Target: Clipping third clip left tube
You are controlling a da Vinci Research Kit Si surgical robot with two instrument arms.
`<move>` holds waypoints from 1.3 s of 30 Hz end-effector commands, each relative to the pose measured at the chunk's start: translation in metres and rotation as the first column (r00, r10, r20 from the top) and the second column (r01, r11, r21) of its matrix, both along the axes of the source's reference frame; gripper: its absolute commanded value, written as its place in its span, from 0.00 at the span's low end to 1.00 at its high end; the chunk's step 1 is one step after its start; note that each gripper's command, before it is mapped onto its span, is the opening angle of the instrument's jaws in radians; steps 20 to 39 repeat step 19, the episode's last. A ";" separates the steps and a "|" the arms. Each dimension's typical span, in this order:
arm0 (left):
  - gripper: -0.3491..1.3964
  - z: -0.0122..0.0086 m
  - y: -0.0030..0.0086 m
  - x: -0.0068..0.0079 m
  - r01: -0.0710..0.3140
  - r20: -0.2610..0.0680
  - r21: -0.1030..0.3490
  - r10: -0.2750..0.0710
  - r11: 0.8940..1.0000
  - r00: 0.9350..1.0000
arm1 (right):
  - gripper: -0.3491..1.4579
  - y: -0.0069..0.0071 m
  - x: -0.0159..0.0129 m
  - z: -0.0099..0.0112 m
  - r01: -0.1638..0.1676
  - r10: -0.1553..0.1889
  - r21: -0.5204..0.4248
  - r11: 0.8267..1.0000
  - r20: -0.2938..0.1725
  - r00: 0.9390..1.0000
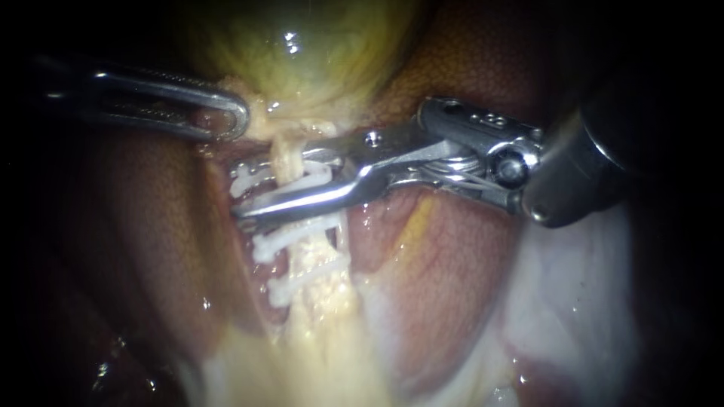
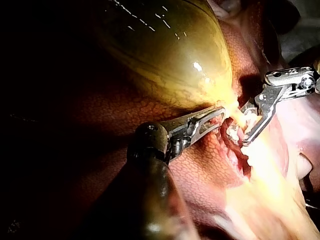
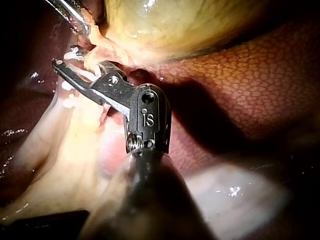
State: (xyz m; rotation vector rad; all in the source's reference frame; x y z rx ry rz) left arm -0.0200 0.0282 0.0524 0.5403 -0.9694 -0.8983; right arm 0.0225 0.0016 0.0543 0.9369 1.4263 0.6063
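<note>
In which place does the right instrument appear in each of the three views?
Endoscope view: right instrument enters from the right, tip at the clipped tube.
Left wrist view: right instrument lies ahead of the left instrument.
Right wrist view: right instrument runs up the middle, tip at the tube.
Shared landmark: the gallbladder.

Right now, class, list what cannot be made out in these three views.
Endoscope view: the right instrument crosses the tube, hiding part of it and of the clips.
Left wrist view: glare washes out the clips.
Right wrist view: the left instrument is cut off by the edge.
</note>
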 end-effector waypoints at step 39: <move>0.00 -0.0001 0.0000 0.0001 0.000 0.000 0.000 0.000 1.000 1.000 | 0.00 -0.0009 -0.0001 0.0001 0.031 -0.034 0.049 0.998 0.057 0.998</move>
